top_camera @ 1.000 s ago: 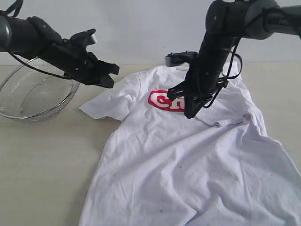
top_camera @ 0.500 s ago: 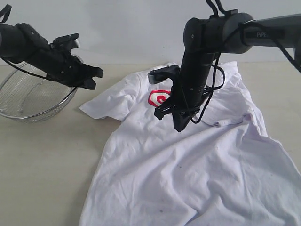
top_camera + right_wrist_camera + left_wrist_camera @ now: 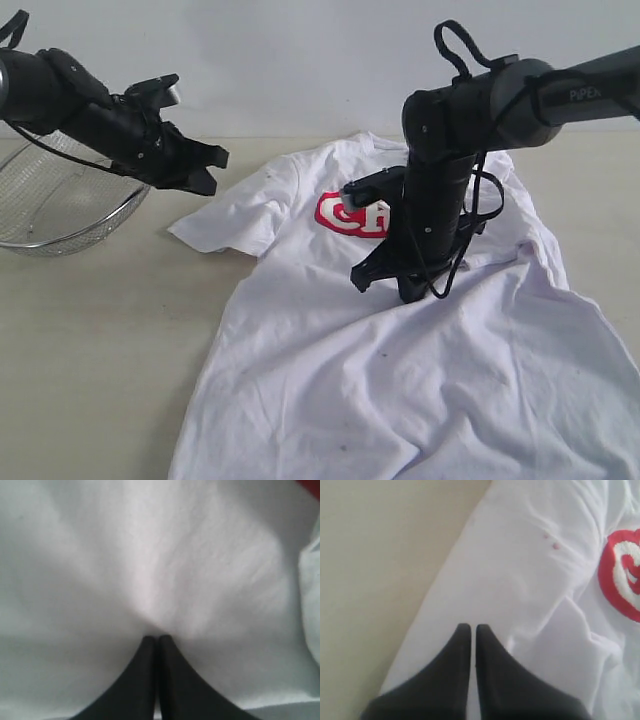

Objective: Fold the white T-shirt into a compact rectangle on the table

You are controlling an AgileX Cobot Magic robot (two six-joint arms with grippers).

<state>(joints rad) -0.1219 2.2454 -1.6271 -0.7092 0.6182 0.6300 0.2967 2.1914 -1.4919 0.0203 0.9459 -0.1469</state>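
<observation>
The white T-shirt [image 3: 330,350] lies spread and wrinkled on the table [image 3: 100,330], its red lettering [image 3: 345,213] partly hidden behind my right arm. My right gripper [image 3: 408,292] points down, shut, with its tips pressed on the cloth just below the lettering. In the right wrist view the shut fingertips [image 3: 152,639] touch puckered white fabric [image 3: 150,555]; whether any cloth is pinched I cannot tell. My left gripper [image 3: 210,170] hangs shut and empty above the shirt's left sleeve. Its wrist view shows the tips [image 3: 470,627] over the sleeve [image 3: 520,580], next to bare table [image 3: 370,555].
A round wire-mesh basket [image 3: 60,215] stands at the far left, under my left arm. A pale wall runs behind the table. Bare tabletop lies to the left and right of the shirt. The shirt's hem runs off the lower right of the exterior view.
My right gripper swung left over the lettering, then came back and dropped lower onto the cloth below it. My left gripper pulled back a little toward the basket. Both stayed shut.
</observation>
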